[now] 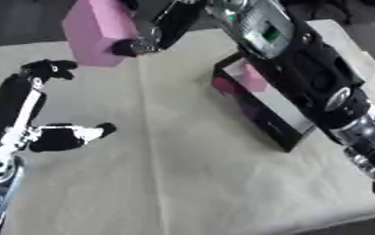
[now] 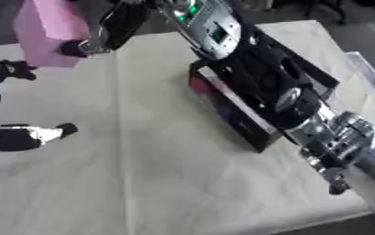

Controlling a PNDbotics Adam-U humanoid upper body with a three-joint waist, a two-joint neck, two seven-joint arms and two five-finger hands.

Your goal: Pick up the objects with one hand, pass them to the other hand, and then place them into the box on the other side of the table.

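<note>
A pink block point(image 1: 98, 30) hangs in the air above the table's far left part. My right hand point(image 1: 155, 32) is shut on its right side, and the right arm reaches across from the lower right, over the black box point(image 1: 267, 124). That box stands on the right half of the table, and something pink point(image 1: 251, 78) shows inside it. My left hand point(image 1: 20, 110) is open at the left edge, below the block and apart from it, with both fingertips point(image 1: 50, 69) pointing right.
A beige cloth point(image 1: 183, 174) covers the table; its front edge runs along the bottom right. The right arm point(image 1: 335, 110) hides much of the box's far side.
</note>
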